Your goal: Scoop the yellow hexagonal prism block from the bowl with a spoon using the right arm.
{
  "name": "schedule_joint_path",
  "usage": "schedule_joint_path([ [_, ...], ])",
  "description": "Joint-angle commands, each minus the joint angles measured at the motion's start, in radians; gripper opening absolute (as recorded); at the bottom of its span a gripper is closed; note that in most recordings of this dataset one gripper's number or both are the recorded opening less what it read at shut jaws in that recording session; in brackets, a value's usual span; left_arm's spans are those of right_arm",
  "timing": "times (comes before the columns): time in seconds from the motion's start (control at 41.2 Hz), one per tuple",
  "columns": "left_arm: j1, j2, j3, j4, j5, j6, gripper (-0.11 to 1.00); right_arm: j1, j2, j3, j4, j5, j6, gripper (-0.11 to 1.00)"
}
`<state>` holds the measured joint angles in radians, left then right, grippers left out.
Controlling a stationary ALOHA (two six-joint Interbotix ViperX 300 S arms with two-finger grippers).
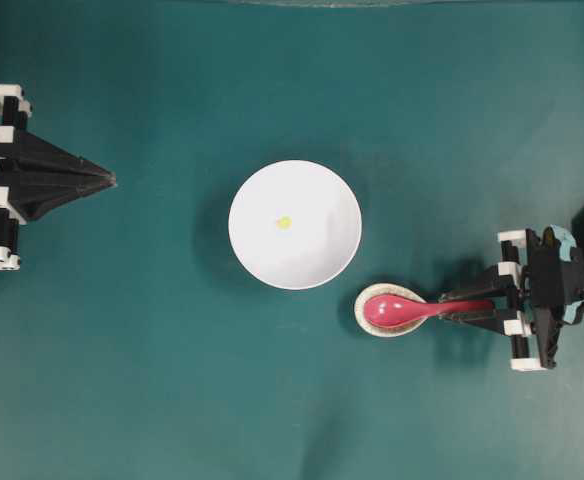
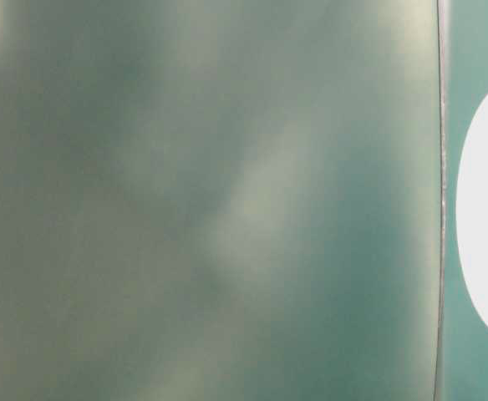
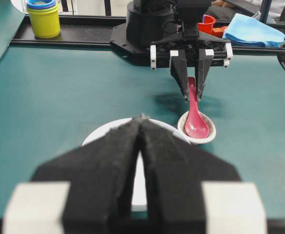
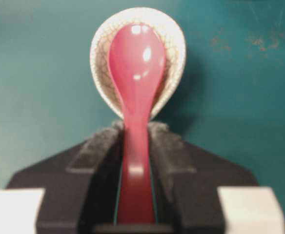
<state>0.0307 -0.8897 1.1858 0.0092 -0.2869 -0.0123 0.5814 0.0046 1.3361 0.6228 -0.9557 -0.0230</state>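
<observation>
A tiny yellow hexagonal prism block (image 1: pixel 284 222) lies near the middle of the white bowl (image 1: pixel 247 200). Right of the bowl, the red-pink spoon (image 1: pixel 397 311) has its scoop in a small speckled spoon rest (image 1: pixel 364 318), handle pointing right. My right gripper (image 1: pixel 450 305) is partly open around the spoon's handle. In the right wrist view the fingers (image 4: pixel 103 141) stand on both sides of the spoon (image 4: pixel 135 63). My left gripper (image 1: pixel 110 179) is shut and empty at the far left, its tips (image 3: pixel 141 118) meeting in front of the bowl (image 3: pixel 98 136).
Beyond the table's far rail in the left wrist view stand stacked cups (image 3: pixel 44 19), a red item (image 3: pixel 207 23) and a blue cloth (image 3: pixel 257 29). The table-level view is blurred, with only the bowl's white side (image 2: pixel 486 209) showing. Green mat surrounds the bowl.
</observation>
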Motion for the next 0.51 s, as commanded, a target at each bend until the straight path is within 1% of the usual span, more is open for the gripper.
schedule_joint_path([
  [0.0, 0.002, 0.006, -0.020, 0.003, -0.009, 0.000, 0.03, 0.000, -0.012, -0.011, 0.002, -0.011, -0.002, 0.27],
  [0.145, 0.002, 0.006, -0.020, 0.003, -0.008, 0.000, 0.03, -0.006, -0.049, -0.011, 0.002, -0.006, -0.003, 0.27],
  [0.291, 0.002, 0.006, -0.020, 0.003, -0.009, 0.002, 0.03, -0.028, -0.133, -0.012, 0.002, 0.014, -0.008, 0.25],
  [0.388, 0.002, 0.006, -0.021, 0.003, -0.011, 0.000, 0.03, -0.058, -0.213, -0.014, 0.002, 0.064, -0.020, 0.25],
  [0.485, 0.002, 0.005, -0.023, 0.003, -0.011, 0.000, 0.03, -0.100, -0.295, -0.025, 0.002, 0.138, -0.064, 0.25],
])
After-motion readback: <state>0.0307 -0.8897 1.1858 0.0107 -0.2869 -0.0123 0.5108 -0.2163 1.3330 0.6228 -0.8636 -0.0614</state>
